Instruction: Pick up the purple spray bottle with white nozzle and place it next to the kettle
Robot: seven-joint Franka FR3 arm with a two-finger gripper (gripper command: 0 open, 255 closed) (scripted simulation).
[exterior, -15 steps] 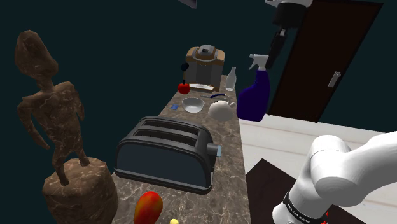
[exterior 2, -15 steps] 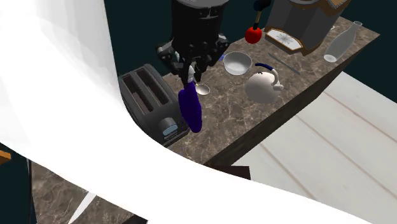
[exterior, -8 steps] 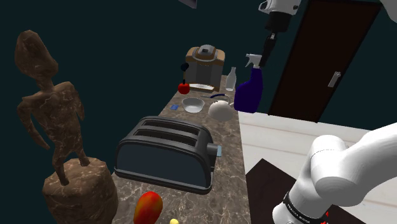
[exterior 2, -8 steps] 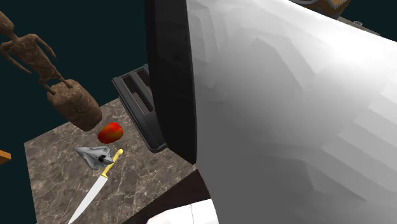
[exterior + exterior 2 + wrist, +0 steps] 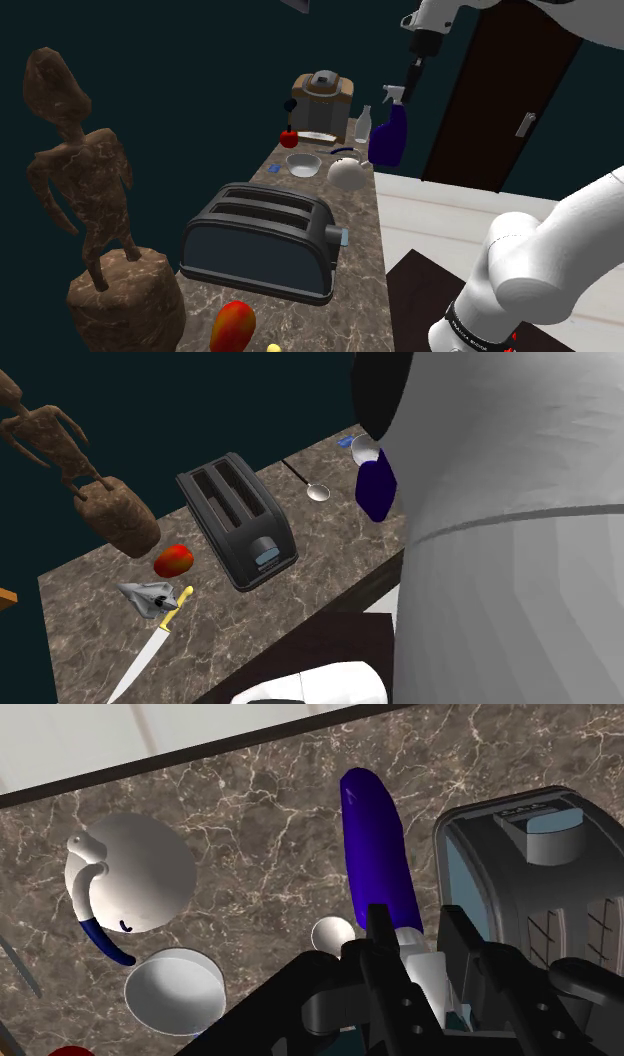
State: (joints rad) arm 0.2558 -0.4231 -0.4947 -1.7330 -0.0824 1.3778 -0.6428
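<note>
Starting with the shoulder view, the white arm's upper links run off the top edge near one o'clock, while its thick base link (image 5: 540, 270) bulks at five o'clock. The black two-finger gripper (image 5: 411, 88) points down, pinched narrowly on the white nozzle (image 5: 392, 93) of the purple spray bottle (image 5: 388, 140). That bottle hangs at about one o'clock from the round white kettle (image 5: 347, 174), just beside it. Whether its base meets the brown marbled counter (image 5: 360, 280) is hard to tell. In the second exterior view a huge white arm link (image 5: 500, 552) covers everything from twelve round to five o'clock. It swallows the bottle's nozzle end, and the purple body (image 5: 376, 487) peeks out at three o'clock from the black two-slot toaster (image 5: 238, 517), near a metal spoon (image 5: 312, 487). In the wrist view the fingers (image 5: 380, 939) clasp the nozzle between them. The bottle stretches away over the counter between kettle (image 5: 130, 874) and toaster (image 5: 540, 874), and the white bowl (image 5: 175, 994) is in view left of the gripper.
</note>
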